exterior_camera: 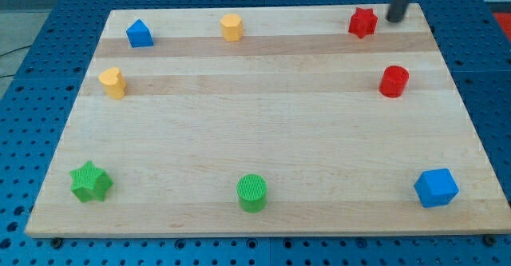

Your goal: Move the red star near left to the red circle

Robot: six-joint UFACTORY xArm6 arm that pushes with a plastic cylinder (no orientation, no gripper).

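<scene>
Red star (362, 21), ridged plastic, at the top right of the wooden counter (263, 138), with my tip (394, 18) just to its right

Red circle (394, 81): short cylinder, below the star, apart from it. Others: blue house-shaped block (140, 33), yellow hexagon (231, 27), yellow heart-like block (112, 83), green star (90, 181), green circle (251, 192), blue cube (436, 188). Tool: a plain dark rod holding nothing, upper part cut off by the view's top; contact with the star unclear

Near the board's (263, 98) top-right corner my tip (394, 19) sits just right of the red star (362, 21), with the red circle (393, 81) below them, close to the right edge.
</scene>
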